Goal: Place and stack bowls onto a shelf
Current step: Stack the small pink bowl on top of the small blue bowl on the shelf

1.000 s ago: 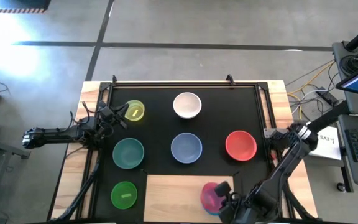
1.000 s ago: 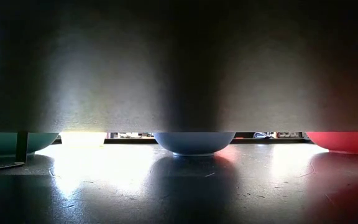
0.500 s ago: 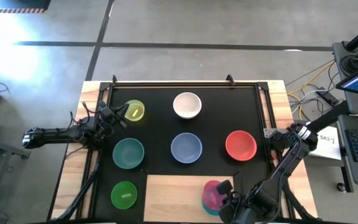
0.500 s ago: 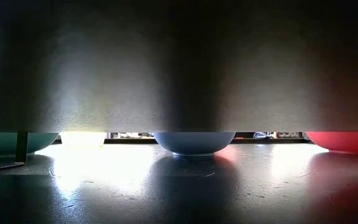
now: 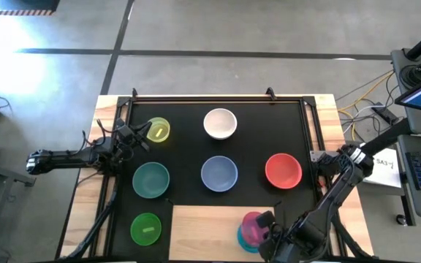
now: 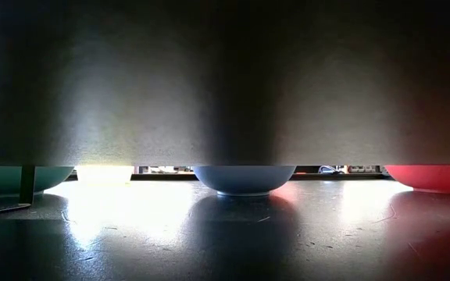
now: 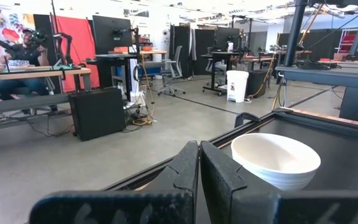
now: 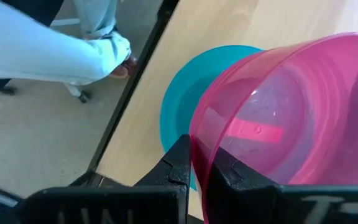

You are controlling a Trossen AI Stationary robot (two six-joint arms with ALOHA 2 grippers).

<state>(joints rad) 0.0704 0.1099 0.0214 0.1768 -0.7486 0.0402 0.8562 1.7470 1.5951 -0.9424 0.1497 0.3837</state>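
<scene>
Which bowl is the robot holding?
The pink bowl. The right gripper pinches its rim, holding it over the cyan bowl on the shelf. The other bowls sit alone on the mat.

Eight bowls (image 5: 219, 173), seemingly; one shelf (image 5: 203, 228).

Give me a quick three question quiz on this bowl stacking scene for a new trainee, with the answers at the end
1. True or false: the right gripper grips the magenta bowl by its rim.
2. Which bowl lies under the magenta one? A red, B cyan bowl, C white
3. Fill in: both sit over the ___.

Key: 1 true; 2 B; 3 shelf.
</scene>
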